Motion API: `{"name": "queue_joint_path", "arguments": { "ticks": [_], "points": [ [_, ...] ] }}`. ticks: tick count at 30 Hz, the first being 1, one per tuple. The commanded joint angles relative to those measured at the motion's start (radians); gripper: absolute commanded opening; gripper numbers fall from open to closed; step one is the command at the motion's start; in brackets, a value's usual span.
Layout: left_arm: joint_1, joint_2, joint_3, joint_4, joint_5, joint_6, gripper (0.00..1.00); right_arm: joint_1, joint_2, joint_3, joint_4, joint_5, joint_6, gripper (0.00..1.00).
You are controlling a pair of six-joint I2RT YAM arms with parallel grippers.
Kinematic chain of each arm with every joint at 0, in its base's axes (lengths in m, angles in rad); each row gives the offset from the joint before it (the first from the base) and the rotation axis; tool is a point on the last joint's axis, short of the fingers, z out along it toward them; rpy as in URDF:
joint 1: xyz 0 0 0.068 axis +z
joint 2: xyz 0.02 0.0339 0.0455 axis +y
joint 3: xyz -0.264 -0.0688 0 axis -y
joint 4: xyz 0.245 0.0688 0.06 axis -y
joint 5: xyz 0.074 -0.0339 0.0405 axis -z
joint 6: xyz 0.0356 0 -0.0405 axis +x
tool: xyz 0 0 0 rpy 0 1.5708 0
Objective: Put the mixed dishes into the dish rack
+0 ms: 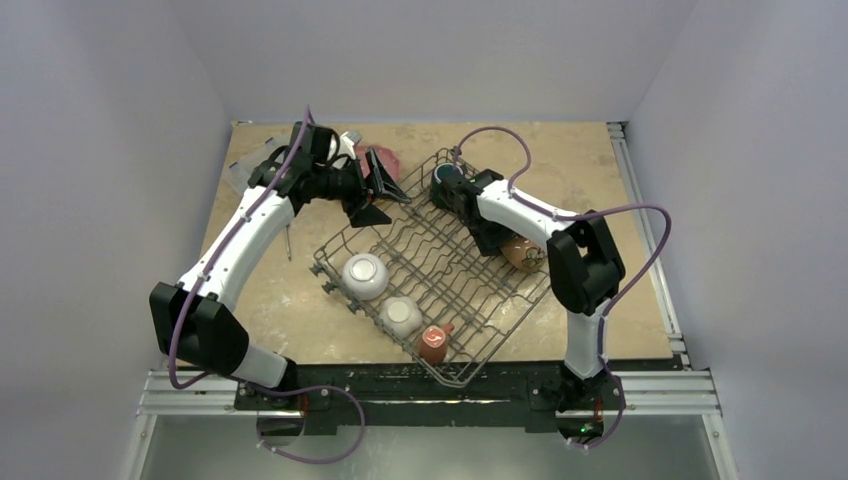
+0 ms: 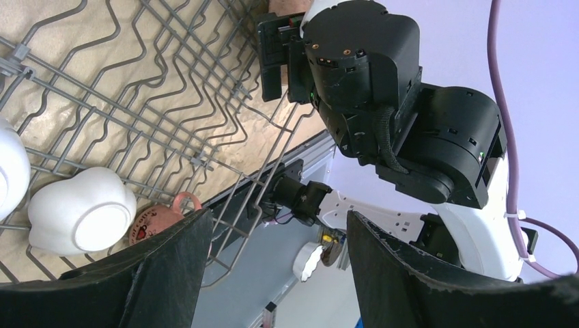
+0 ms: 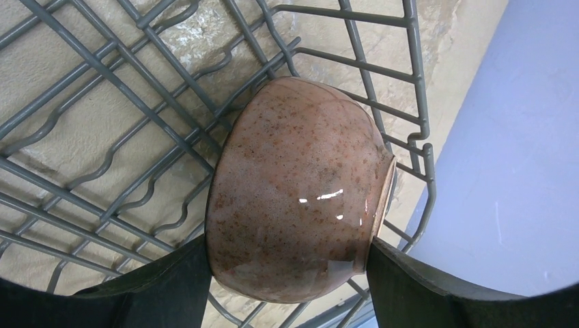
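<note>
Two dishes half hidden overhead: brown bowl (image 1: 520,255) behind right arm (image 1: 520,215), pink plate (image 1: 385,160) behind left hand (image 2: 276,225) | right hand (image 3: 287,270) pinches brown bowl, tilted, at dish rack (image 1: 455,275) right edge | left hand spread above rack's far-left corner.

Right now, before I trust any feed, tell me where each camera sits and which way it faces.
Top external: fixed above and behind the robot, looking down at the grey wire dish rack; left arm and right arm show.
Left wrist: looks across the rack toward the right arm; its open black fingers show.
Right wrist: looks down at the speckled brown ceramic bowl gripped between its fingers.
Shared: the rack is in all three.
</note>
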Motion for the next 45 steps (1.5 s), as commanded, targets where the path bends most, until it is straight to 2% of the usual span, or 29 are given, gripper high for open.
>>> {"name": "queue_joint_path", "arguments": {
  "ticks": [1,5,8,15,21,27,35,40,42,45],
  "points": [
    [0.008,-0.002,0.037,0.035,0.014,-0.01,0.7,0.002,0.003,-0.012,0.093,-0.101,-0.006,0.42],
    [0.008,-0.007,0.035,0.035,0.01,-0.014,0.7,0.001,0.008,-0.021,0.129,-0.171,-0.007,0.52],
    [0.008,-0.014,0.032,0.033,0.006,-0.017,0.7,0.002,0.023,-0.01,0.142,-0.204,0.0,0.54],
    [0.008,-0.042,0.019,0.021,-0.005,-0.018,0.7,0.002,0.021,0.009,0.17,-0.239,0.006,0.8],
    [0.008,-0.065,0.011,0.009,-0.014,-0.019,0.7,0.003,0.025,0.055,0.167,-0.274,-0.016,0.91],
    [0.007,-0.105,-0.008,-0.005,-0.027,-0.022,0.7,0.005,-0.013,0.06,0.161,-0.266,-0.028,0.93],
    [-0.027,-0.162,-0.064,-0.011,-0.054,-0.042,0.71,0.033,-0.198,0.048,0.22,-0.391,-0.03,0.93],
    [-0.101,-0.179,-0.074,-0.017,-0.096,-0.069,0.71,0.032,-0.335,-0.053,0.307,-0.558,0.026,0.91],
    [-0.142,-0.191,-0.077,-0.023,-0.121,-0.082,0.71,0.033,-0.4,-0.121,0.36,-0.623,0.04,0.86],
    [-0.202,-0.222,-0.096,-0.039,-0.173,-0.107,0.71,0.033,-0.51,-0.246,0.422,-0.668,0.078,0.85]
  ]
}}
